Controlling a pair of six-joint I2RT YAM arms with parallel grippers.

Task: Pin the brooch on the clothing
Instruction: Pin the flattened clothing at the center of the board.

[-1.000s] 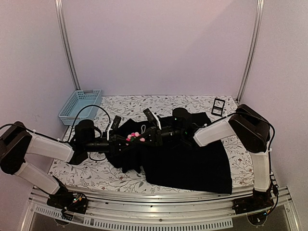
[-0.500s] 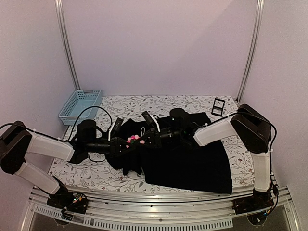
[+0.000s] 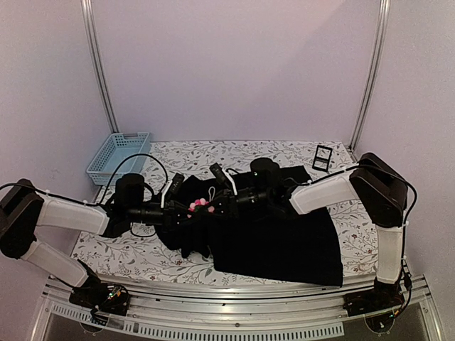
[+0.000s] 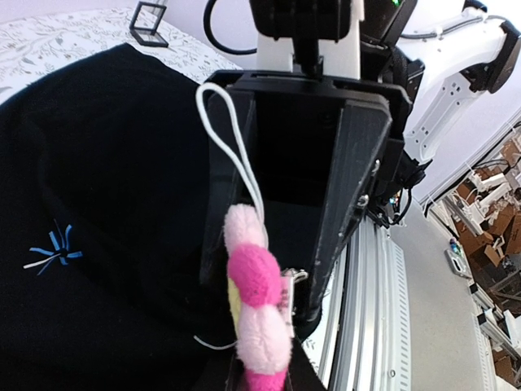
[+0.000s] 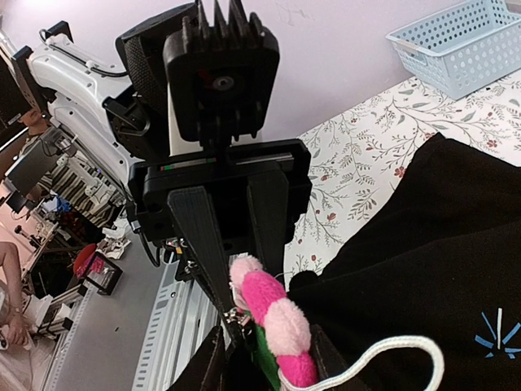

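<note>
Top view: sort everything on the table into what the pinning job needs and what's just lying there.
Needed:
brooch, between the two grippers
clothing, black, spread on the table
left gripper
right gripper

Lying about:
blue basket, far left corner
small black stand, far right

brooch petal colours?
Pink, alternating pale and hot pink, on the brooch; a yellowish-green centre peeks at its edge. Clearest in the left wrist view.

Both arms stretch low and inward, meeting nose to nose above the clothing (image 3: 284, 234). Left gripper (image 3: 186, 207) and right gripper (image 3: 213, 202) face each other, the left pinching the brooch (image 4: 259, 314), the right open around its other end, fingers (image 5: 213, 244) angled down, wrists level.
</note>
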